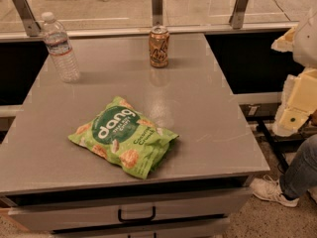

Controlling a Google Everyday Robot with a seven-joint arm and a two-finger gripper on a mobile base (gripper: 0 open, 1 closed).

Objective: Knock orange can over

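The orange can (159,46) stands upright near the far edge of the grey table (198,113), a little right of the middle. It is orange-tan with a silver top and pale markings. My gripper (295,99) shows as pale cream blocky parts at the right edge of the camera view. It is off the table's right side, well to the right of the can and nearer than it, not touching anything.
A clear plastic water bottle (59,46) stands at the far left of the table. A green snack bag (124,137) lies at front centre. A glass railing with metal posts (157,6) runs behind. A person's leg and white shoe (272,190) are at bottom right.
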